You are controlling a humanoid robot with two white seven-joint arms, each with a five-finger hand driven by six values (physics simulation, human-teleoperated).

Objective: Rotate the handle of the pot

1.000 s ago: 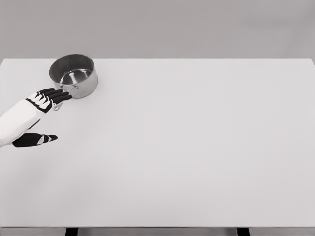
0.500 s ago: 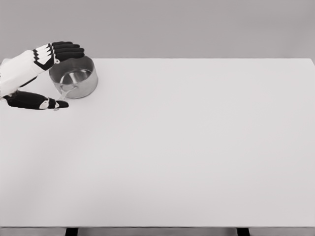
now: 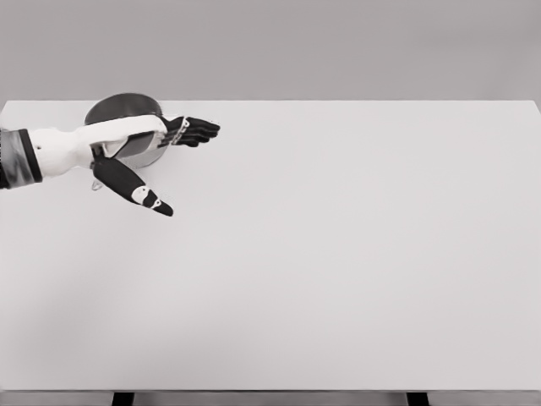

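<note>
Steel pot (image 3: 122,105) far-left on table (image 3: 338,254) — mostly hidden; left hand (image 3: 144,148) spread wide, empty.

Pot (image 3: 118,105) mostly hidden behind left hand (image 3: 139,148); handle barely visible; left arm cut by picture edge.

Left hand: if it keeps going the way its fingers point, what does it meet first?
Nothing, as far as the head view shows. The left hand reaches across the shiny steel pot, fingers pointing right; beyond them lies only bare white table. Its height above the table is unclear.
</note>
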